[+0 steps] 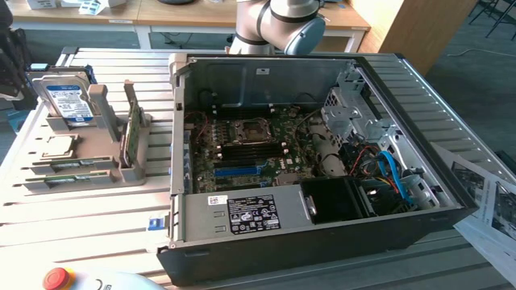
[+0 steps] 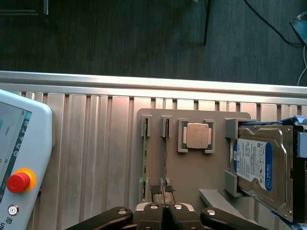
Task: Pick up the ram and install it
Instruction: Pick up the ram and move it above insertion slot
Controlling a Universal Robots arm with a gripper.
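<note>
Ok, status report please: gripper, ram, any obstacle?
Gripper shut, holding nothing. Ram on edge in tray slot, untouched. CPU chip alongside, apart from it.

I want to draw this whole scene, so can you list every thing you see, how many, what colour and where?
ram: three, green, on edge in holder slots
chip: one, silver, in holder beside ram
hard drive: one, silver with blue label, at holder's end
holder: one, grey, on table
case: one, black, open, on the exterior view's right of holder
motherboard: one, green, inside case
pendant: one, white with red button, at table's edge
papers: some, white, beside case
table: one, silver slats
arm: one, grey and blue, behind case
jaws: shut, black, over holder's ram end
</note>
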